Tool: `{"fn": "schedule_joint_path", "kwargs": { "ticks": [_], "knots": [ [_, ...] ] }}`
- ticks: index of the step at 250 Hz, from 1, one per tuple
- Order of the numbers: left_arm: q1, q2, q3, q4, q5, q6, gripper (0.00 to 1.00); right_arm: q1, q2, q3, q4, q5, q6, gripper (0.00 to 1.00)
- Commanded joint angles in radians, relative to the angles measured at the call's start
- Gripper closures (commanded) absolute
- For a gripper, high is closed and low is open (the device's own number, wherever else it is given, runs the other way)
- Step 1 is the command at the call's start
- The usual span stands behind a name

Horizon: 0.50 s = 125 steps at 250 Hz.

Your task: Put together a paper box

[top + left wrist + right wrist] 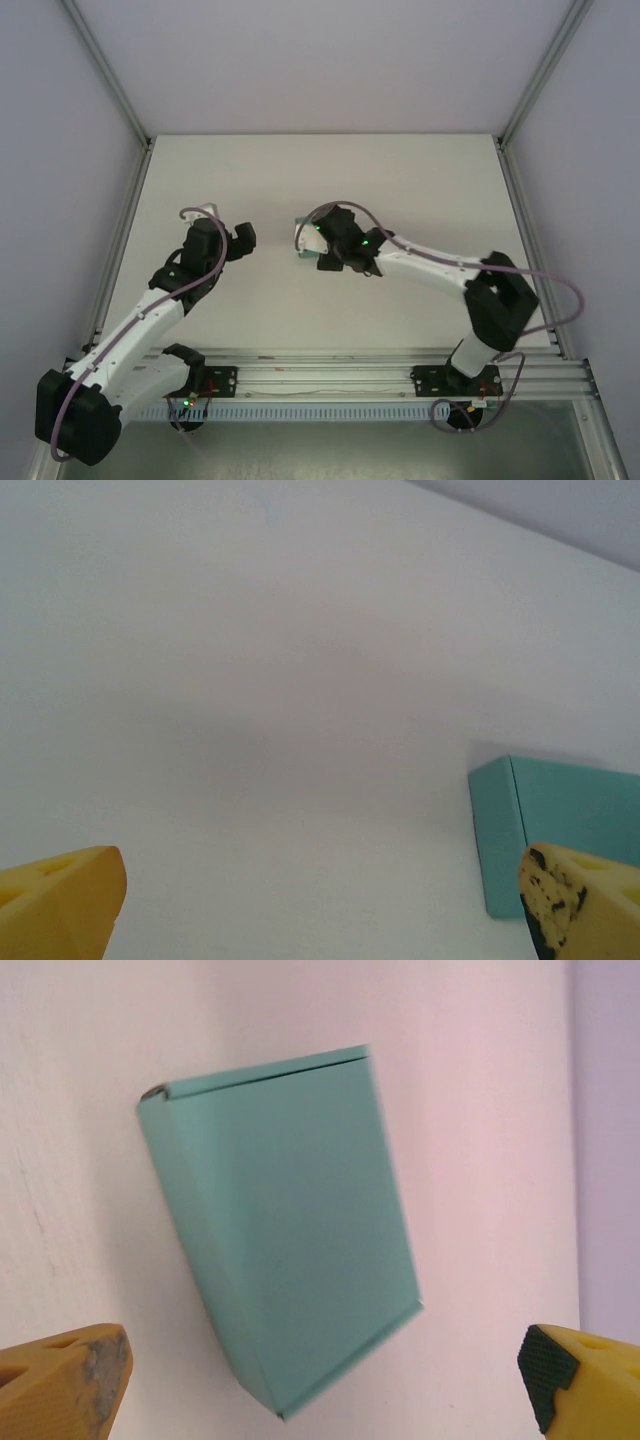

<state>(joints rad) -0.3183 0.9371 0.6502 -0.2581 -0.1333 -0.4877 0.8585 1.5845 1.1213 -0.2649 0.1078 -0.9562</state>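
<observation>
The paper box (pixel 285 1250) is a small folded teal-green rectangular box with its flaps closed, lying on the white table. My right gripper (pixel 322 1370) hovers well above it, open, with one yellow finger (pixel 70 1380) on each side of the box and neither touching it. In the top view the right gripper (pixel 308 240) covers most of the box. My left gripper (pixel 240 240) is open a short way to the left of it with nothing between its fingers. In the left wrist view, the box's end (pixel 555 830) shows beside the right-hand fingertip (pixel 575 905) of the left gripper (pixel 320 895).
The white table (pixel 330 170) is bounded by grey walls and aluminium frame posts (pixel 110 80) at the left, right and back. An aluminium rail (pixel 330 375) carrying both arm bases runs along the near edge.
</observation>
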Motion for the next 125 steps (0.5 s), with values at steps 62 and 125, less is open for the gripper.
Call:
{"fn": "schedule_joint_path", "kwargs": {
  "ticks": [62,125],
  "knots": [
    [0.13,0.096,-0.174,0.545,-0.428,0.297,0.0,-0.451,-0.376,-0.274,0.157,0.167,0.88,0.0],
    [0.292,0.265,-0.422,1.066,-0.217,0.364,0.0,-0.693,-0.472,-0.689,0.69,0.105,0.921,0.0]
  ]
}}
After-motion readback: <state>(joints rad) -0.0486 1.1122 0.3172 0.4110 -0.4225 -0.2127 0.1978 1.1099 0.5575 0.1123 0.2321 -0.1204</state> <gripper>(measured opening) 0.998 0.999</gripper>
